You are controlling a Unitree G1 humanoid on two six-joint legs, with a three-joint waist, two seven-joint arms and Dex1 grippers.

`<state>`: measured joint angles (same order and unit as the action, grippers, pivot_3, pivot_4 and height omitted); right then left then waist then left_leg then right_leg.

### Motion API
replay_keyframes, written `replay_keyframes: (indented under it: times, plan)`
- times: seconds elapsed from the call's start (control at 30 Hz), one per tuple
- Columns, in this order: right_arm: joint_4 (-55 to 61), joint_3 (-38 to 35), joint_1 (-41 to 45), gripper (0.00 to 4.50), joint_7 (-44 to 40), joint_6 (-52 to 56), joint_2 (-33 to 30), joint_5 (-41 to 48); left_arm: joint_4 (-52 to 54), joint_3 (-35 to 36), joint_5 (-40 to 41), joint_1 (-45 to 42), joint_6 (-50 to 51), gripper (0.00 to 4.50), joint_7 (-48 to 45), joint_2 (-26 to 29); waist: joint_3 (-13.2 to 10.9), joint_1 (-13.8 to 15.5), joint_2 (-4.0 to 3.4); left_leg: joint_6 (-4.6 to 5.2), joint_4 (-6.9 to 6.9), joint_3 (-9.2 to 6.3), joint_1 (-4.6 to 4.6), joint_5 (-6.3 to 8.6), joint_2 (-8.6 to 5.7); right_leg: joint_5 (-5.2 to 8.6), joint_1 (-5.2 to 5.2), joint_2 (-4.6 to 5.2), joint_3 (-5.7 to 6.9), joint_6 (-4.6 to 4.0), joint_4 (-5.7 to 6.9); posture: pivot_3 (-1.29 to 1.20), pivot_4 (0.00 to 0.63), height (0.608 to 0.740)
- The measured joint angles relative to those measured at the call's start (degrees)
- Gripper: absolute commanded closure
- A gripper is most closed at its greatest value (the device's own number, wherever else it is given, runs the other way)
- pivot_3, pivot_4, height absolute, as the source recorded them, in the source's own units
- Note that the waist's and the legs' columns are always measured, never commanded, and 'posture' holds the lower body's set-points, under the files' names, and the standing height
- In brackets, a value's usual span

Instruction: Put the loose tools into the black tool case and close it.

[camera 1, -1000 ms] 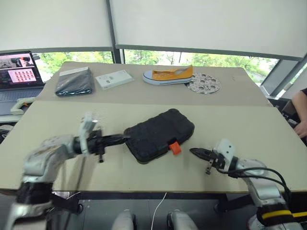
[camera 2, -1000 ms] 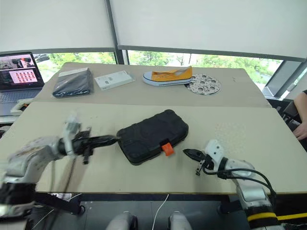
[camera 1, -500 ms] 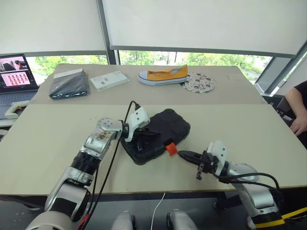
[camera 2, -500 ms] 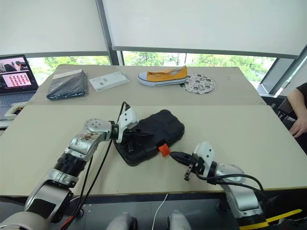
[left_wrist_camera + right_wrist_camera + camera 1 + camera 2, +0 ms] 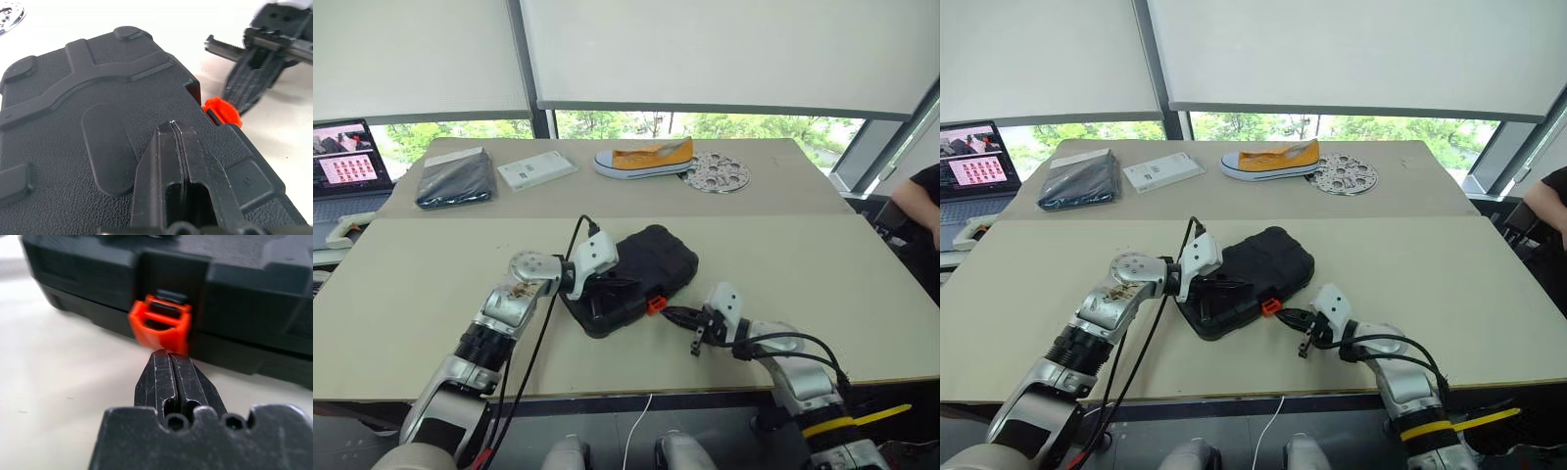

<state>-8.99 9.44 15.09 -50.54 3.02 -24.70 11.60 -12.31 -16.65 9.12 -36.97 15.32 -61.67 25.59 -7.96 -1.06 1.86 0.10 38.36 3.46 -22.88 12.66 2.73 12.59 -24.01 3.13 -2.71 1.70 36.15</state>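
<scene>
Hold the textured black plastic case (image 5: 641, 274) down with closed left claw (image 5: 172, 128); press orange latch (image 5: 160, 324) with closed right claw (image 5: 170, 357).

A beige tabletop (image 5: 401, 284) carries the closed black tool case (image 5: 641, 274); farther back lie a dark pouch (image 5: 457, 181), white box (image 5: 536, 170), yellow shoe (image 5: 644, 157) and what looks like a perforated metal disc (image 5: 719, 172).

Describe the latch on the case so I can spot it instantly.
On the near table, find the shut black case between the two arms. The latch is a small orange tab on its near edge, right in front of the shut right gripper, the only bright spot on the black shell.
</scene>
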Motion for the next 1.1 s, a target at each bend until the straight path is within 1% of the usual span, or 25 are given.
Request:
replay_keyframes:
  times: [0.23, 0.37, 0.5, 0.73, 0.83, 0.9, 0.97, 1.1]
  plan:
    - [-2.87, -0.27, 1.59, 4.5, 0.05, -0.34, 3.07, -0.14, 0.6, 0.92, -0.01, 1.12, 1.18, 4.48, 1.36, 0.08, 0.04, -0.38, -0.01, 0.0, -0.02, -0.01, 0.1, 0.0, 0.02, -0.04, 0.02, -0.06, -0.07, -0.05, 0.06, 0.0, 0.15, 0.74]
    - [-2.9, -0.25, 1.55, 4.5, -0.25, -0.24, 4.9, 0.1, 0.6, 1.08, -0.04, 1.22, 1.28, 4.48, 2.03, 0.05, 0.05, -0.42, -0.03, 0.0, -0.02, -0.02, 0.16, 0.0, 0.03, -0.06, 0.01, -0.1, -0.11, -0.08, 0.11, 0.0, 0.15, 0.74]
    - [-2.11, -1.16, 0.77, 4.5, -0.4, 0.59, 5.47, 1.16, 0.67, 1.16, -0.03, 1.44, 1.76, 4.48, 2.18, -0.04, 0.04, -0.42, -0.03, 0.0, -0.02, -0.02, 0.14, 0.0, 0.03, -0.06, -0.02, -0.11, -0.13, -0.08, 0.11, 0.0, 0.15, 0.74]
    - [3.68, -3.25, 0.51, 4.5, -1.03, 8.92, 4.38, 6.77, 2.66, 2.18, -0.03, 3.27, 2.19, 4.48, 2.3, 1.22, 0.04, -1.4, -0.06, 0.0, -0.11, -0.02, 0.14, 0.0, 0.09, -0.08, -0.1, -0.24, -0.31, -0.11, 0.11, 0.0, 0.15, 0.74]
    - [6.85, -5.14, 3.13, 4.5, -1.11, 9.26, 4.34, 8.92, 2.8, 2.49, -0.03, 3.98, 2.18, 4.48, 2.38, 1.36, 0.14, -1.5, -0.14, -0.01, -0.29, -0.02, 0.49, 0.01, 0.08, -0.08, 0.1, -0.41, -0.62, -0.11, 0.06, 0.0, 0.15, 0.74]
    - [8.64, -5.83, 3.95, 4.5, -0.88, 9.47, 4.37, 10.0, 3.41, 2.69, 0.1, 4.91, 2.18, 4.48, 2.38, 1.34, 0.45, -1.38, -0.05, -0.01, -0.57, -0.01, 0.7, 0.01, 0.1, 0.0, 0.21, -0.45, -0.63, -0.21, -0.06, 0.0, 0.15, 0.74]
    - [9.47, -6.26, 2.71, 4.5, -0.53, 10.2, 4.14, 10.29, 4.3, 3.2, 0.28, 5.86, 2.17, 4.48, 2.27, 1.36, 0.6, -1.37, -0.01, -0.13, -0.63, -0.01, 0.79, 0.13, 0.15, 0.17, 0.26, -0.5, -0.63, -0.34, -0.05, 0.0, 0.15, 0.74]
    - [10.17, -6.43, -1.3, 4.5, -1.35, 12.0, 1.76, 11.28, 4.65, 3.63, 0.52, 6.56, 1.11, 4.48, 1.3, 1.75, 0.72, -1.47, -0.17, 0.01, -0.65, 0.04, 0.81, 0.33, 0.15, 0.32, 0.23, -0.54, -0.78, -0.33, -0.03, 0.0, 0.15, 0.74]
